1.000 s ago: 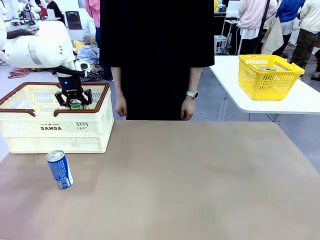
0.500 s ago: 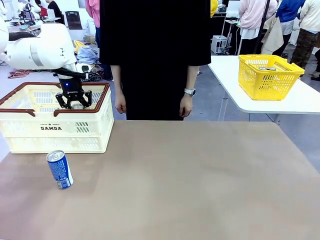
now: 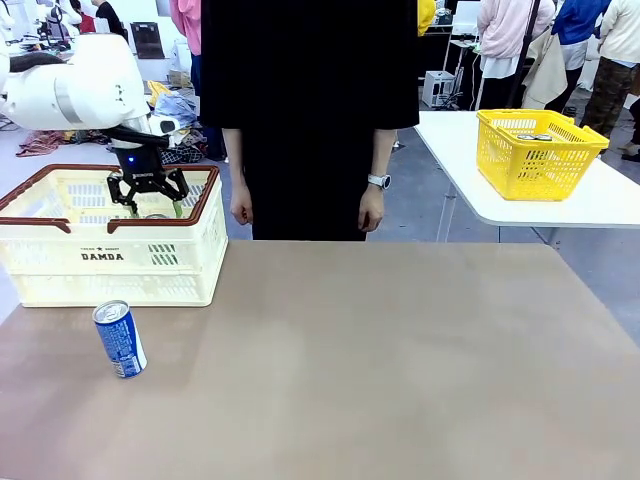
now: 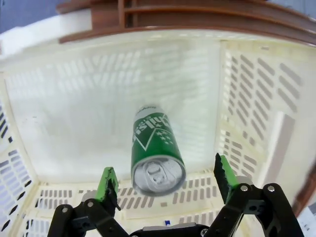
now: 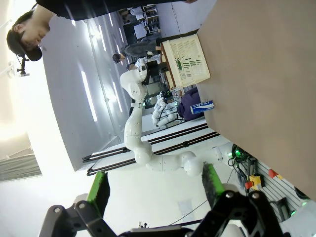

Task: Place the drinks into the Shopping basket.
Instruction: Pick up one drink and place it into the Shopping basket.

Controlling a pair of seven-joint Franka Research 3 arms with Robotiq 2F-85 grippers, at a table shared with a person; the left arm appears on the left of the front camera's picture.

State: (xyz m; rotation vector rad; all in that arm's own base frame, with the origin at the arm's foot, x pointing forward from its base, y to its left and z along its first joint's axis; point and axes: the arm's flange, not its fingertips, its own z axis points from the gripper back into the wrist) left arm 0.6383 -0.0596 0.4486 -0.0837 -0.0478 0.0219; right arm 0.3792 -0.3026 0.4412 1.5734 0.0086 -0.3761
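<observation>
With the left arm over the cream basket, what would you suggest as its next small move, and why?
Probably lift the left arm straight up, clear of the Shopping basket: its jaws stand open, the green can sits inside, free of them, and the blue can waits on the table.

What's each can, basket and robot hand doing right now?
Shopping basket: holds the green can.
green can: standing inside the Shopping basket, not gripped.
blue can: standing on the table, outside the Shopping basket.
left gripper: open, above the green can.
right gripper: open, holding nothing.
</observation>
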